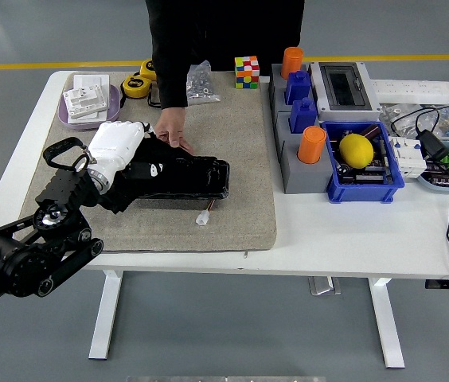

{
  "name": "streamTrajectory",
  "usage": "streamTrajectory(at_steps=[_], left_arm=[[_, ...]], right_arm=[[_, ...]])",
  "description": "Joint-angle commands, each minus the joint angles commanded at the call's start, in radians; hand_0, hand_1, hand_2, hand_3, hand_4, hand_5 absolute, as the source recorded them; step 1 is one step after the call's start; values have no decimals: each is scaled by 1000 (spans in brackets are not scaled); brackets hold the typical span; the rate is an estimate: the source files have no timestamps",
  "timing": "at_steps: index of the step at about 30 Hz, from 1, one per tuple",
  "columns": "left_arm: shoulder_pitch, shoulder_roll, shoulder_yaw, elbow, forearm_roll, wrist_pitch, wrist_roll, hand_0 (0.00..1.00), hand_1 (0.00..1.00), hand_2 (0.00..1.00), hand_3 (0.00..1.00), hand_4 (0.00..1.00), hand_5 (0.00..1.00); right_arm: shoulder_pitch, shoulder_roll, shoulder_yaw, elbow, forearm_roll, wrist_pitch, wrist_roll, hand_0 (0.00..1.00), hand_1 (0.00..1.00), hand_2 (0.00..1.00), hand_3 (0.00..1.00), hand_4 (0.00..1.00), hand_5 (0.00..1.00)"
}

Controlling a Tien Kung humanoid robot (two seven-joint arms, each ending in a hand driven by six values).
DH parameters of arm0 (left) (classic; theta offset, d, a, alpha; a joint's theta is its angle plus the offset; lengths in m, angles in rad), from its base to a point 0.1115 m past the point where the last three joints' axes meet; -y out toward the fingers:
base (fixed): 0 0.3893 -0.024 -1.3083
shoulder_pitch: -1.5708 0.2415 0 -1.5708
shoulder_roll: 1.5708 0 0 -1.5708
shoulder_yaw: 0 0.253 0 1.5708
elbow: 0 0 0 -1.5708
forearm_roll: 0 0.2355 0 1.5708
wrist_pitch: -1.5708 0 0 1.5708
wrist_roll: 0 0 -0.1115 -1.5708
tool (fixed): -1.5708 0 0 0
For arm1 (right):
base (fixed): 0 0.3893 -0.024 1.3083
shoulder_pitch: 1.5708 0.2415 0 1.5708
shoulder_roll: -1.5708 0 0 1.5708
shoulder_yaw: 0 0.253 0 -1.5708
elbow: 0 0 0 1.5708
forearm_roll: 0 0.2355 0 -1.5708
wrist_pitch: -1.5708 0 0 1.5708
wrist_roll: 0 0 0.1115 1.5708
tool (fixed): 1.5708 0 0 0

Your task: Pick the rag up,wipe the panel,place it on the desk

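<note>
Left hand point(117, 143), white, presses a dark rag point(133, 171) onto the black panel point(181, 179); we judge wiping underway, tabletop point(352, 231) placement remaining.

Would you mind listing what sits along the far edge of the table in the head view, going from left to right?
Purple tray → yellow tape measures → clear bag of small parts → colour cube → orange cup → grey breaker box → white power strip.
</note>
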Motion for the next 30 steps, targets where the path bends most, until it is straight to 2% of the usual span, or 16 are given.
streamTrajectory(at_steps=[23, 26, 30], left_arm=[[-58, -93, 127, -32, -39, -6, 12, 262, 92, 402, 245, 2, 2], [-63, -99, 145, -48, -39, -6, 12, 261, 92, 401, 245, 2, 2], [-63, -92, 172, -78, -36, -6, 13, 261, 92, 403, 246, 2, 2]], right_arm=[[5, -7, -7, -3, -4, 11, -2, 686, 461, 643, 618, 998, 681], [5, -7, -8, -4, -5, 13, -3, 686, 461, 642, 618, 998, 681], [6, -7, -7, -4, -6, 13, -3, 686, 461, 642, 618, 998, 682]])
